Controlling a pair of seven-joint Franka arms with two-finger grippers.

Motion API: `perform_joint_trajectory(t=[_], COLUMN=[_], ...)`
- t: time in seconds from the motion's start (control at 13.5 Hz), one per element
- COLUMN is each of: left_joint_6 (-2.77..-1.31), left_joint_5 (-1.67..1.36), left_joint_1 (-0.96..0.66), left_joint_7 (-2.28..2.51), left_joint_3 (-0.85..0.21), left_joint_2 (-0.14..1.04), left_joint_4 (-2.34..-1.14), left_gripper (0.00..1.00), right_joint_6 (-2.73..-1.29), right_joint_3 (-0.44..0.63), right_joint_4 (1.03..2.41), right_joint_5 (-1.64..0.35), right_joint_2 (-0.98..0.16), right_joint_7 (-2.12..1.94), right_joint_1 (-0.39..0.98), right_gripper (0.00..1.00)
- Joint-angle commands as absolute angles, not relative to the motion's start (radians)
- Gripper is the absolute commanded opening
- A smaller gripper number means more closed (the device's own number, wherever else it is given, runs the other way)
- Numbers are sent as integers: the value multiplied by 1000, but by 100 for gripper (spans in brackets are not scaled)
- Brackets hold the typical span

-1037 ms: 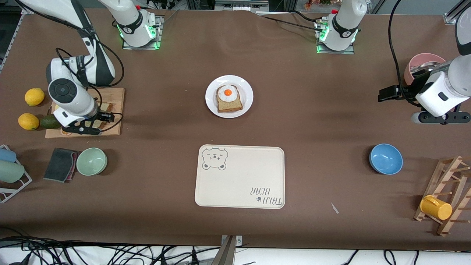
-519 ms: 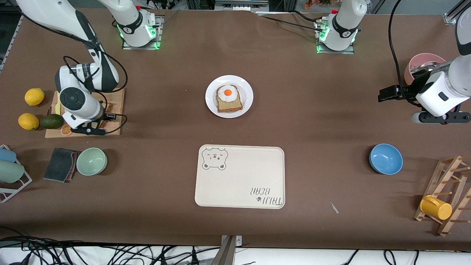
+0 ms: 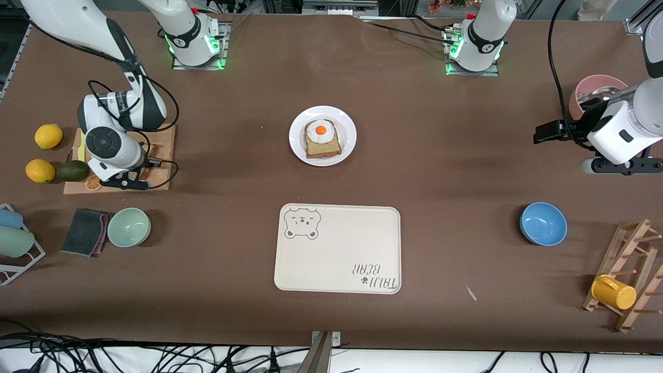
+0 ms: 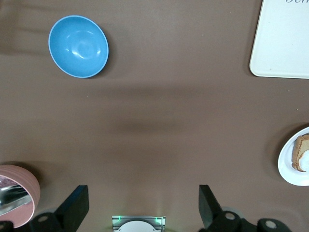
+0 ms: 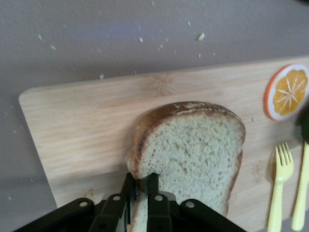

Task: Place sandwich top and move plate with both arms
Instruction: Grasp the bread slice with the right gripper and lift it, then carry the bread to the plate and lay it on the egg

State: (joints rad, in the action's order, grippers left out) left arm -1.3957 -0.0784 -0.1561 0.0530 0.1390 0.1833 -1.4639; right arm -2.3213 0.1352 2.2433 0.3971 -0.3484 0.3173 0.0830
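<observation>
From the front view I see the plate (image 3: pixel 322 135) in the middle of the tabletop (image 3: pixel 440 171), farther from the camera than the cream tray (image 3: pixel 337 248). It holds only the bread slice with a fried egg (image 3: pixel 321 138); nothing sits on top of that, so by my reckoning neither part of the job is done. My right end effector (image 3: pixel 135 176) is down at the cutting board (image 3: pixel 164 155) at the right arm's end of the tabletop, with lemons (image 3: pixel 47 135) and an avocado (image 3: pixel 72 171) beside the board. My left end effector (image 3: pixel 548 130) waits over the left arm's end, near the pink bowl (image 3: pixel 595 85).

In the left wrist view the left end effector (image 4: pixel 141 207) is spread wide with nothing between its fingers (image 4: pixel 75 209). The blue bowl (image 4: pixel 78 46) and an edge of the plate (image 4: pixel 287 164) show.

In the right wrist view the right end effector (image 5: pixel 140 193) has closed on the crust edge of the sandwich top (image 5: pixel 193 150), which lies flat on the cutting board (image 5: pixel 87 125) beside an orange slice (image 5: pixel 287 92) and a yellow fork (image 5: pixel 280 188). I judge the pickup is just starting; lifting, carrying, placing the slice on the egg and shifting the plate with both arms all remain.
</observation>
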Motion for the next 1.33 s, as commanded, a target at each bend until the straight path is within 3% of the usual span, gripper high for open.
perform_joint_trajectory(t=[0.0, 0.15, 0.44, 0.74, 0.96, 1.26], left_joint_6=[-1373, -1373, -1373, -1373, -1373, -1373], left_joint_5=[-110, -110, -110, -112, -112, -112], left_joint_1=[-149, -149, -149, -149, -149, -149], left_joint_7=[41, 41, 41, 41, 41, 41], left_joint_3=[143, 143, 143, 143, 143, 144], left_joint_2=[198, 198, 198, 198, 199, 199], left_joint_4=[-1431, -1431, -1431, -1431, -1431, -1431], left_gripper=[100, 100, 100, 100, 100, 100], right_joint_6=[-2264, -2182, -1884, -1720, -1686, -1684], right_joint_3=[133, 123, 13, -99, -117, -118], right_joint_4=[2220, 2166, 1981, 1844, 1786, 1689], right_joint_5=[408, 408, 391, 277, 169, 161], right_joint_2=[-344, -334, -339, -345, -350, -402], right_joint_7=[319, 314, 330, 339, 466, 702], right_joint_1=[84, 94, 94, 119, 233, 487], right_gripper=[0, 0, 0, 0, 0, 0])
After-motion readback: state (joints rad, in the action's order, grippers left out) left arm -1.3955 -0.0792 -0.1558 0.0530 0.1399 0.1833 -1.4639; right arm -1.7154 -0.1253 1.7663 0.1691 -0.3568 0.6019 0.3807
